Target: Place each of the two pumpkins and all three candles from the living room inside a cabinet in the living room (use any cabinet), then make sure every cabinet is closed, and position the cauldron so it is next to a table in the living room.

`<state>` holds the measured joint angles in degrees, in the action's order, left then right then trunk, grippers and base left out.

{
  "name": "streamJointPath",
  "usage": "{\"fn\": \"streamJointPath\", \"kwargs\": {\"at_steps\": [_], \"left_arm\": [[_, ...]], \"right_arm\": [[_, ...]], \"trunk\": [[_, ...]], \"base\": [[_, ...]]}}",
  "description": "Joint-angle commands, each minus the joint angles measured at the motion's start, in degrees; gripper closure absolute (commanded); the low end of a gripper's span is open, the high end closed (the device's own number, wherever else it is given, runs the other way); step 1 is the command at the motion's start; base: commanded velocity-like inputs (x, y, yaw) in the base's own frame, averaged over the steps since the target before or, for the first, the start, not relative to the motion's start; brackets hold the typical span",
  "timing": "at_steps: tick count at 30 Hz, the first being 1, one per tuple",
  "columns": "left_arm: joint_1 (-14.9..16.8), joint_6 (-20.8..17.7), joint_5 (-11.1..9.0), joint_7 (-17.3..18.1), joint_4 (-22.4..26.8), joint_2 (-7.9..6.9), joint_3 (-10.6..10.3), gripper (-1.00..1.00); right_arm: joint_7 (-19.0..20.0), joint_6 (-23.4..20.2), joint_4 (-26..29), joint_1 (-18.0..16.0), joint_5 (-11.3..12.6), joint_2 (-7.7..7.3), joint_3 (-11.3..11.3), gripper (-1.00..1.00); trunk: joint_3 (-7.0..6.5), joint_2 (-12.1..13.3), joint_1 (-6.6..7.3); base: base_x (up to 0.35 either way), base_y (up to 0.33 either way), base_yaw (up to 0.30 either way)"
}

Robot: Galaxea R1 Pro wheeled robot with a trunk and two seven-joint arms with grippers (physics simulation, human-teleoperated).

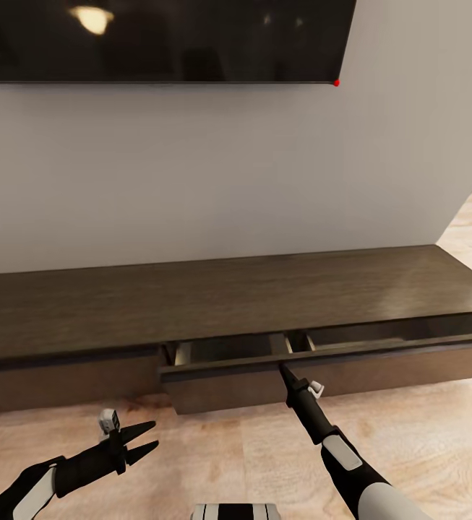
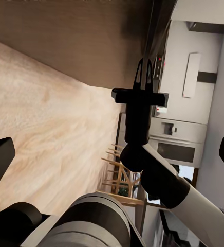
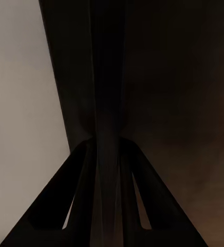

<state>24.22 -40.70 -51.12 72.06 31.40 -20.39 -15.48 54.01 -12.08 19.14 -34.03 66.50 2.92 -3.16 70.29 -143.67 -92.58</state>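
The right gripper is reaching forward and down to the cabinet, with its tip sitting at the top edge of the drawer front, just in front of the divider inside the drawer. Its fingers are standing a little apart, and the top edge of the drawer front is clasped between them. In the right wrist view the fingers are standing apart, one on each side of the drawer front's dark edge, and little else can be made out.

The drawer is standing part-way open, pulled out toward the robot, with its two compartments lying just beyond the right gripper's tip; what can be seen of their insides is looking bare. The cabinet's slab top is stretching away behind the gripper under a pale wall and the lower edge of a dark screen.

The left gripper is hanging low over the wooden floor, well apart from the cabinet and to the left of the right arm. Its two fingers are spread wide apart and are holding nothing. In the left wrist view the right gripper is showing beyond it, its tips against the cabinet's brown front.
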Motion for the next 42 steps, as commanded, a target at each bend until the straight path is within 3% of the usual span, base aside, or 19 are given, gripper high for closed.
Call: {"fn": "streamJointPath", "kwargs": {"at_steps": [1, 42], "left_arm": [[0.05, -0.54, -0.47, 0.10, -0.03, -0.08, -0.34, -1.00], [0.04, -0.53, -0.47, 0.10, -0.03, -0.02, -0.34, -1.00]], "right_arm": [[1.01, -1.10, 0.10, -0.07, 0.64, 0.06, -0.18, 1.00], [1.01, -1.16, 0.10, -0.07, 0.64, 0.05, -0.21, 1.00]], "trunk": [[0.03, -0.03, 0.03], [0.03, -0.03, 0.03]], "base": [[-0.030, 0.000, 0.000], [-0.030, 0.000, 0.000]]}}
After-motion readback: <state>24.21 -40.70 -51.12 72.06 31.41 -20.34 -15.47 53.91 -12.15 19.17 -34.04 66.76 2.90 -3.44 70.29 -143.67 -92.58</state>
